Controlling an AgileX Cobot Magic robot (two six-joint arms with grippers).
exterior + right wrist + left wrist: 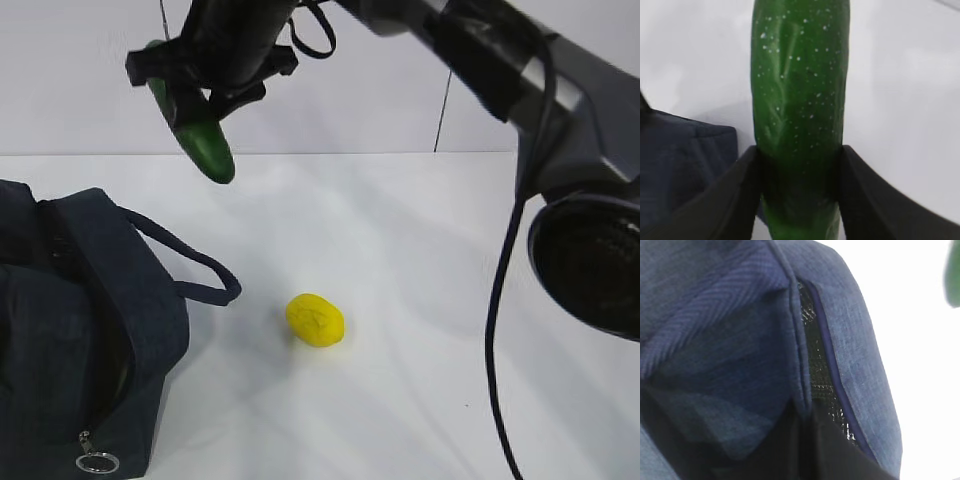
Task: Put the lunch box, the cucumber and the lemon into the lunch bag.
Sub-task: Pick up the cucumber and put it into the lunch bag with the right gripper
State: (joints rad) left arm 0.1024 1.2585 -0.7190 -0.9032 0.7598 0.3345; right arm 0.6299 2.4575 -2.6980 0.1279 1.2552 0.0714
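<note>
While our right gripper (195, 95) clamps the cucumber (205, 140) aloft, its tip slanting down above the white table (420, 250), our left gripper sits pinched shut, out of sight at the lunch bag (90, 340). That bag stands at the table's left edge, the lemon (315, 320) lying just right of it.

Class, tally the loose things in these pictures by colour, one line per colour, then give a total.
Green: 1, the cucumber
Yellow: 1, the lemon
Dark navy: 1, the lunch bag
Total: 3
</note>
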